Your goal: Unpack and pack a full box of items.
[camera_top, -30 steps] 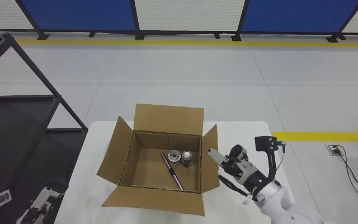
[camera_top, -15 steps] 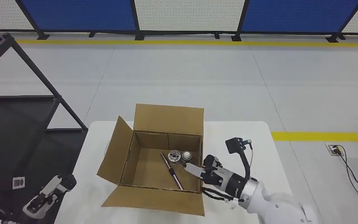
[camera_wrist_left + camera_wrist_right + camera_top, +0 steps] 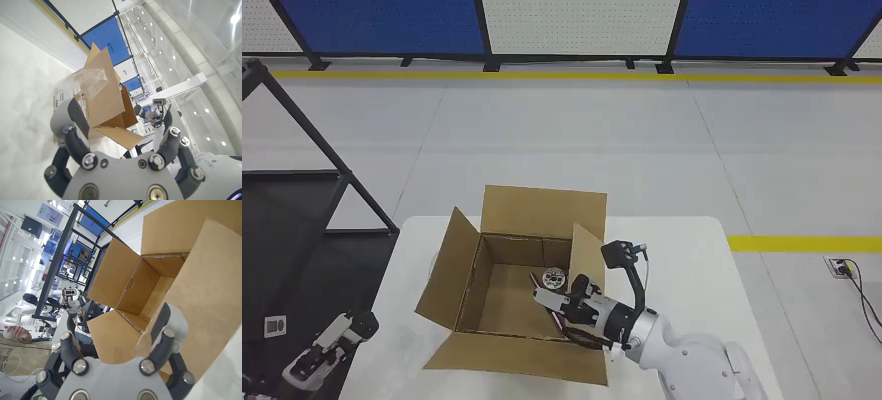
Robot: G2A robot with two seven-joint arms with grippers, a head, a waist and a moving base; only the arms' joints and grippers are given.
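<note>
An open cardboard box (image 3: 542,212) stands on the white table (image 3: 682,250). Inside it I see a round can (image 3: 554,275) and the end of a dark rod (image 3: 538,282). My right gripper (image 3: 560,310) hangs open over the box's right side, and the right flap (image 3: 587,255) stands pushed up and inward beside it. In the right wrist view that flap (image 3: 198,294) runs between the spread fingers (image 3: 162,321) in front of the box's inner wall (image 3: 147,275). My left gripper (image 3: 121,117) is open and holds nothing, low beside the table's left edge (image 3: 327,355), facing the box (image 3: 107,98).
A clear plastic bag (image 3: 85,81) lies against the box's outer left side. A black metal rack (image 3: 302,180) stands left of the table. Bare tabletop lies to the right of the box.
My right arm has swung left from beside the box to over its right side, and the right flap has gone from folded out to upright. The left gripper shifted slightly.
</note>
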